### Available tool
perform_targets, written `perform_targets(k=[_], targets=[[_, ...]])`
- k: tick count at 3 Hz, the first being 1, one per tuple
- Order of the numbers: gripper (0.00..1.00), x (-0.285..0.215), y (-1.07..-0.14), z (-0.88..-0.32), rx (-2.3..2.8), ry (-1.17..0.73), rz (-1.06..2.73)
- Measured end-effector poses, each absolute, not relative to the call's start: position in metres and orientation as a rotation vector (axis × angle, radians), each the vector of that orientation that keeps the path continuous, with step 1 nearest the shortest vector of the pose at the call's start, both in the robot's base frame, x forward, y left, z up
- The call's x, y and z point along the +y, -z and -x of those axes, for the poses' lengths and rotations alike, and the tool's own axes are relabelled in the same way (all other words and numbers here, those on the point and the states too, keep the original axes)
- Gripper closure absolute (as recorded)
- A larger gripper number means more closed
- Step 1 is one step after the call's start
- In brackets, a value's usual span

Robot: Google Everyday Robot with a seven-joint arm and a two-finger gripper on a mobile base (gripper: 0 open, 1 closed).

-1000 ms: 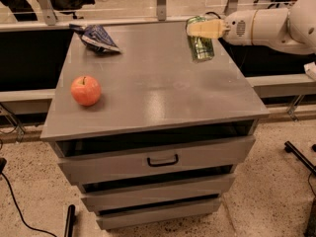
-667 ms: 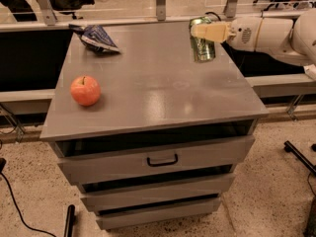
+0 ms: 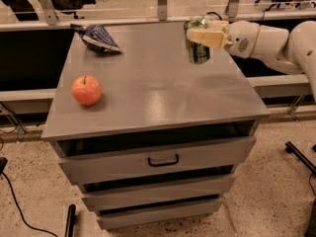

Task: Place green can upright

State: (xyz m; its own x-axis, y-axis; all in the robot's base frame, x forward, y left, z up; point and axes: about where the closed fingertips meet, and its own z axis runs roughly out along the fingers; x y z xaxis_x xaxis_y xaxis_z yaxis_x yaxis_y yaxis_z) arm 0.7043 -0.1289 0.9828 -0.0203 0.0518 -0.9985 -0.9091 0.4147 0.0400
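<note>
Gripper (image 3: 196,32) clasps the one green can (image 3: 199,56) upright at the counter's (image 3: 158,102) far right corner (upper half hidden behind fingers (image 3: 210,36)); one apple (image 3: 86,90), one snack bag (image 3: 98,37) on the counter's left.

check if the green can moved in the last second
Yes. Held in the gripper, the green can shifted slightly at the same height, measured against the apple.
</note>
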Motion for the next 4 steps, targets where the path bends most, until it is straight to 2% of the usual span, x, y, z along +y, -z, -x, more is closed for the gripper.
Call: perform_targets(k=[2, 4], targets=[[1.00, -0.132, -0.978, -0.701, 1.285, -0.935, 0.865], [1.00, -0.146, -0.968, -0.674, 1.138, -0.926, 0.949]])
